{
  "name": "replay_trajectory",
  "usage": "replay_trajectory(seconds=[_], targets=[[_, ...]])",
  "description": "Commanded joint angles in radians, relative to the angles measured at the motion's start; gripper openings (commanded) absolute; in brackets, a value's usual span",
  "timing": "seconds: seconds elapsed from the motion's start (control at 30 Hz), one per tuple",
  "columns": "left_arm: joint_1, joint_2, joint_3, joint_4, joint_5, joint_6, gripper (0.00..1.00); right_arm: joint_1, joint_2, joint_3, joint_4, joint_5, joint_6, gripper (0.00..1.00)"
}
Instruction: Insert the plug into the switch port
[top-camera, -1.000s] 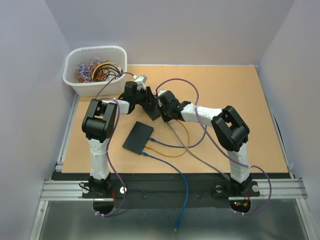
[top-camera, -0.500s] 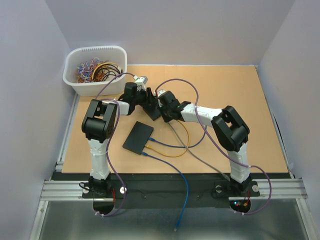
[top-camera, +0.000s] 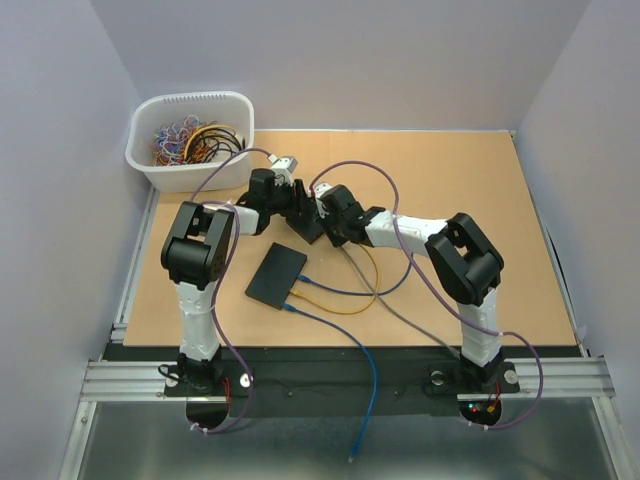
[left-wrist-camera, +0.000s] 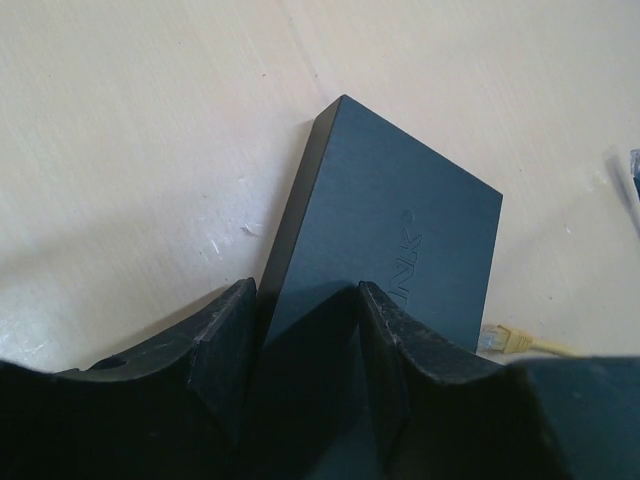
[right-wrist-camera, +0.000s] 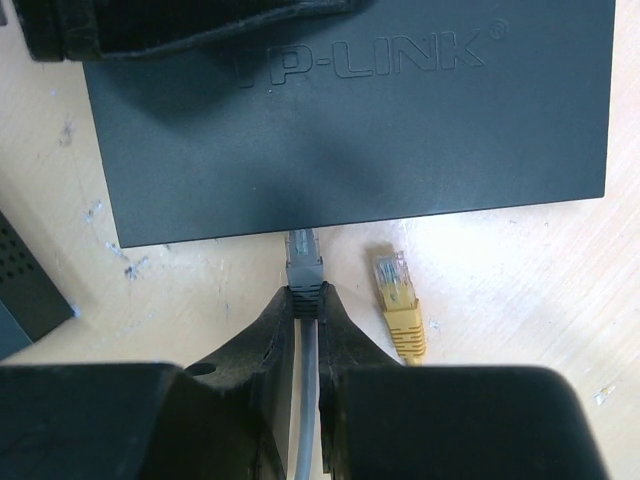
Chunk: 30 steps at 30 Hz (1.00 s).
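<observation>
**Inspector:** Insertion step in hand. Right gripper (right-wrist-camera: 305, 300) is clamped on the grey plug (right-wrist-camera: 304, 262), whose tip sits at the port edge of the TP-Link switch (right-wrist-camera: 350, 110); seating cannot be told.

**Clerk:** And the left?

**Inspector:** Left gripper (left-wrist-camera: 305, 320) straddles the switch's end, jaws apart, contact unclear. Next move, in my judgement: a straight push inward.

**Clerk:** Differences between views?

**Inspector:** Both wrist views show the loose yellow plug (right-wrist-camera: 398, 300) beside it; only overhead shows the cable bin (top-camera: 190, 140).

The grey plug (right-wrist-camera: 304, 262) lies against the switch (right-wrist-camera: 350, 110) edge, a loose yellow plug (right-wrist-camera: 397, 300) beside it.
</observation>
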Motion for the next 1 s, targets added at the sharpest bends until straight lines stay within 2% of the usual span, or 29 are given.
replay_trajectory(seconds=[0.0,0.17,0.4,0.67,0.97], targets=[[-0.120,-0.002,-0.083,-0.217,0.157,-0.003,0.52,-0.005,-0.076,-0.008,0.338,-0.056,-0.083,0.00],[-0.149,0.016,-0.089,-0.227,0.183,0.007,0.52,-0.005,-0.104,-0.026,0.401,-0.120,-0.157,0.01],[-0.174,0.034,-0.128,-0.199,0.241,-0.016,0.52,-0.005,-0.081,-0.048,0.611,-0.157,-0.174,0.01],[-0.202,0.053,-0.184,-0.121,0.335,-0.061,0.52,-0.008,-0.042,-0.045,0.849,-0.175,-0.120,0.00],[-0.244,0.087,-0.195,-0.070,0.430,-0.101,0.53,-0.013,-0.010,0.044,0.940,-0.287,-0.074,0.00]])
